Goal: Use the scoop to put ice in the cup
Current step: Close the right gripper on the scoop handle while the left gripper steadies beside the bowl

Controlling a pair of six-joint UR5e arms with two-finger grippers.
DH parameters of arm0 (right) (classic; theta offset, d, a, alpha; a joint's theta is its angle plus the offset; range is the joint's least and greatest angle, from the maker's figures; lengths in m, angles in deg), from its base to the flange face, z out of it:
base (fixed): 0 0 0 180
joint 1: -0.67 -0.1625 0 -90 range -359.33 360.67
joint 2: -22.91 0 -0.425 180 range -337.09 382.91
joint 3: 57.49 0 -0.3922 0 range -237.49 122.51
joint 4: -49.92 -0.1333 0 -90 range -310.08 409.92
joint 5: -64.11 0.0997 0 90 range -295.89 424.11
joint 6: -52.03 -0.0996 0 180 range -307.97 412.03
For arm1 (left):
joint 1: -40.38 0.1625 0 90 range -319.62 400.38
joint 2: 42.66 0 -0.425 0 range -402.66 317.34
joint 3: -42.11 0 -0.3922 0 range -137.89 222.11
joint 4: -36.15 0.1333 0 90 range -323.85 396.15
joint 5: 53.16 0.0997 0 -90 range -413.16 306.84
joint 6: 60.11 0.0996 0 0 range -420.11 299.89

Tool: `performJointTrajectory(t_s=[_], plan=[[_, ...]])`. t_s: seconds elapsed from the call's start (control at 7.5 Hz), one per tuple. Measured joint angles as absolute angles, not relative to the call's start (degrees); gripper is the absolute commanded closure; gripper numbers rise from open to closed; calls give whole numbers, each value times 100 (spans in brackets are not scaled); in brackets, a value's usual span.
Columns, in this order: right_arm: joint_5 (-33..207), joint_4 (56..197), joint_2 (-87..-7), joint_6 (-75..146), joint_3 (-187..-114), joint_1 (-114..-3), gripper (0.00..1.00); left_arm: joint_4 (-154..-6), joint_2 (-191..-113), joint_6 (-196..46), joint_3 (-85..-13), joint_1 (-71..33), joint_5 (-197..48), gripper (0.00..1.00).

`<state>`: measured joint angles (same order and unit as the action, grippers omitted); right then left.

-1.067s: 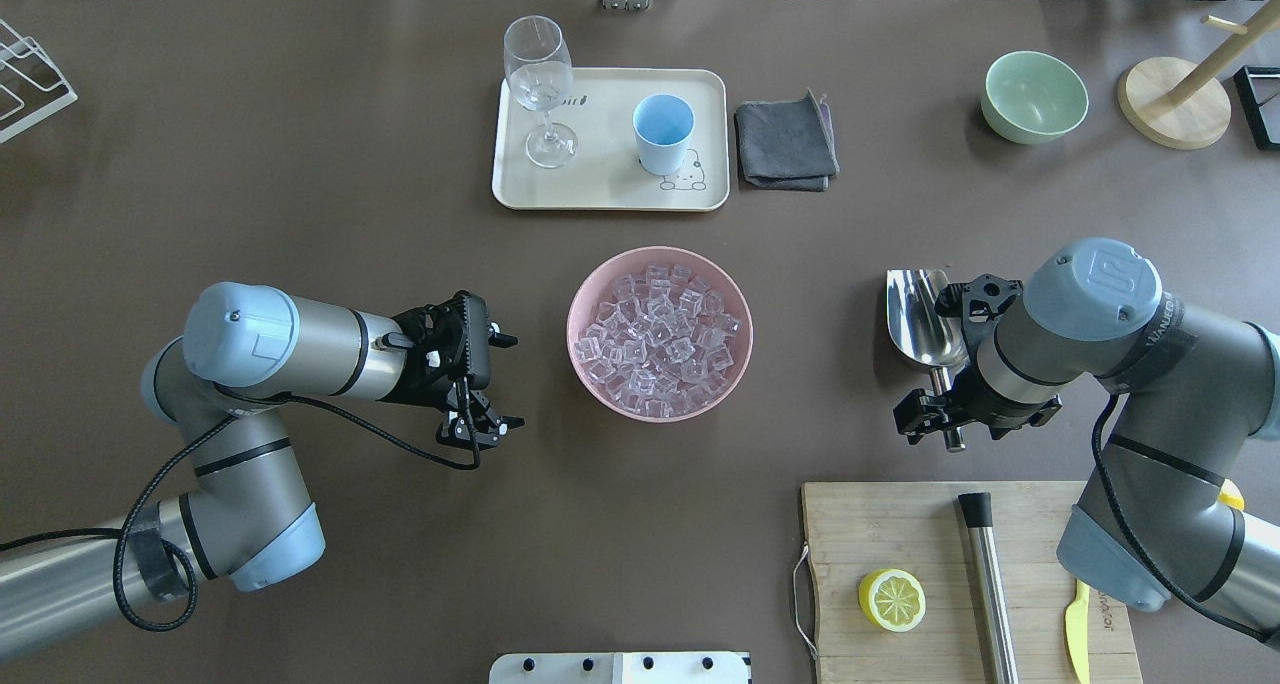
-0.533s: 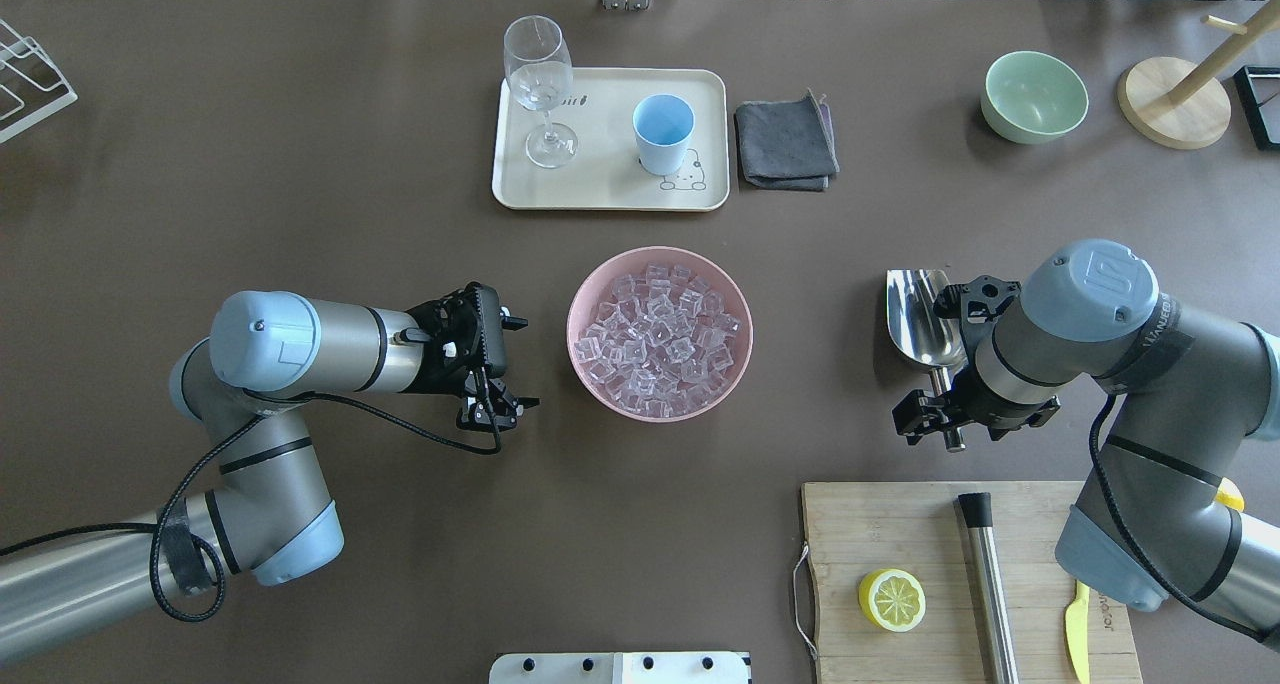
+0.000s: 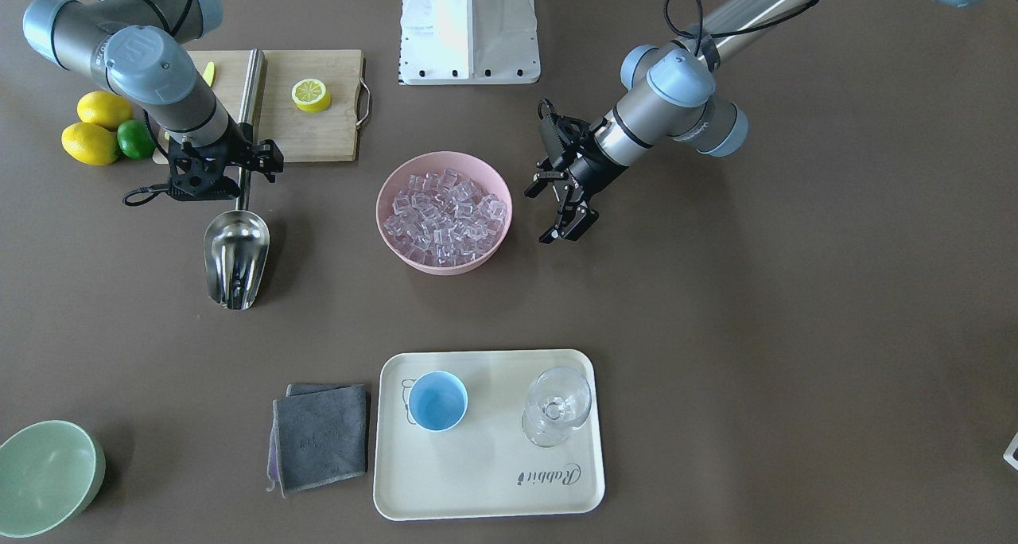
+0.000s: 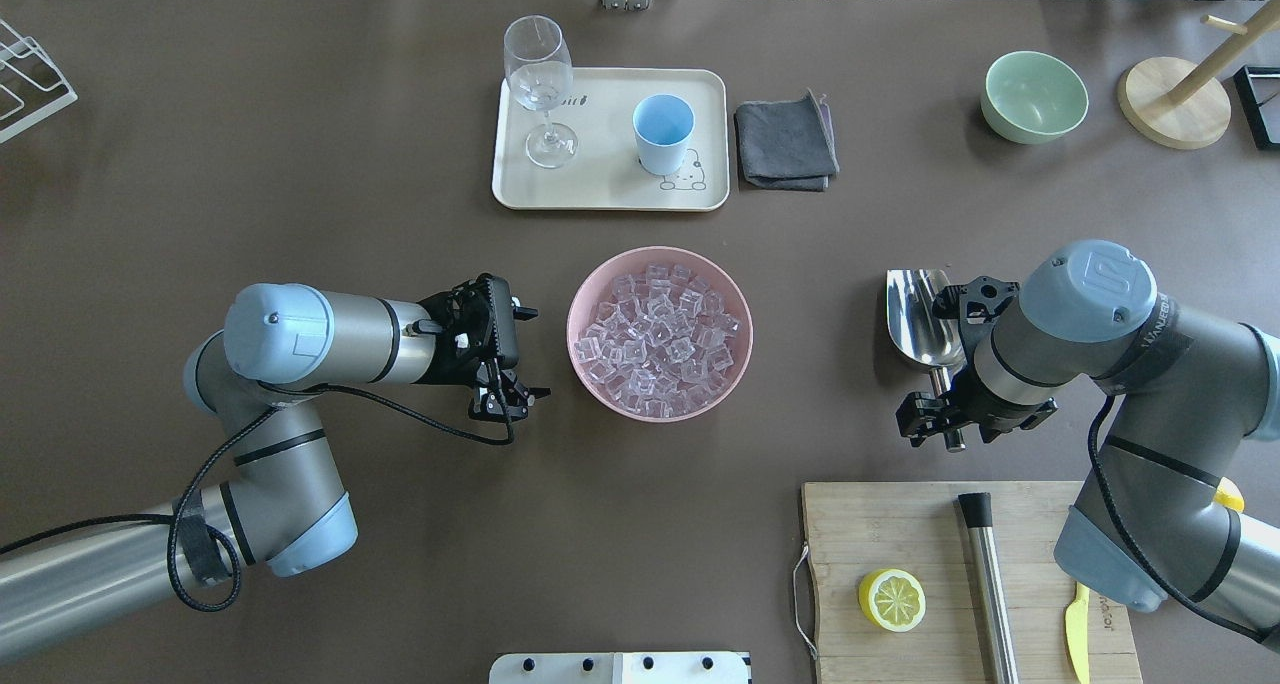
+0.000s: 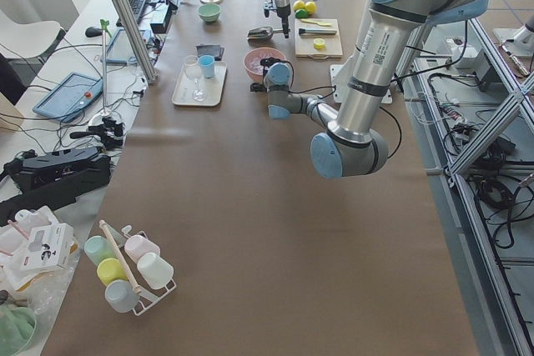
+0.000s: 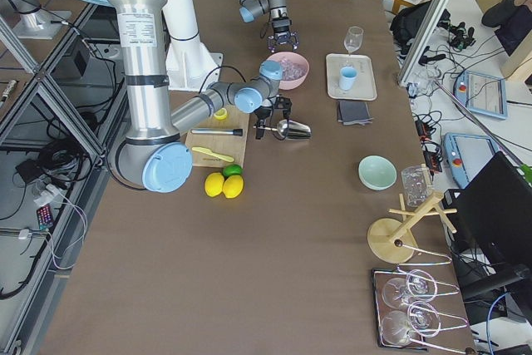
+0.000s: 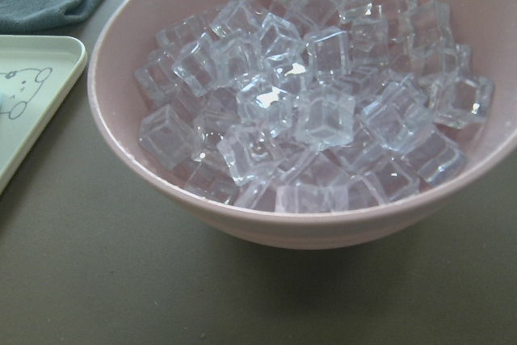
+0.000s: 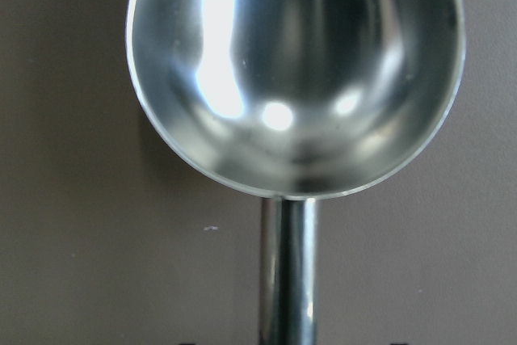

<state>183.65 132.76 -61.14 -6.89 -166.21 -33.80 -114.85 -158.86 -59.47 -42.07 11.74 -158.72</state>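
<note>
Left end effector (image 4: 534, 354) nearer one bowl (image 4: 572, 336)

We log one camera behind the robot base (image 4: 620, 669), looking forward and down on the worktop (image 4: 300, 164); one opposite, facing back steeply. Two distant end cameras look along it. Wrist cameras sit close: left on the pink bowl (image 7: 266, 228), right over the scoop (image 8: 295, 70). All four exterior views share the bowl.
</note>
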Motion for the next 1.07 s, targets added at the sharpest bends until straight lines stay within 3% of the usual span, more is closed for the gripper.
performJointTrajectory(t_s=[1.07], plan=[[18378, 13280, -6111, -692, -16625, -3379, 100, -11377, -15988, -5931, -4252, 1078, -15916, 1]])
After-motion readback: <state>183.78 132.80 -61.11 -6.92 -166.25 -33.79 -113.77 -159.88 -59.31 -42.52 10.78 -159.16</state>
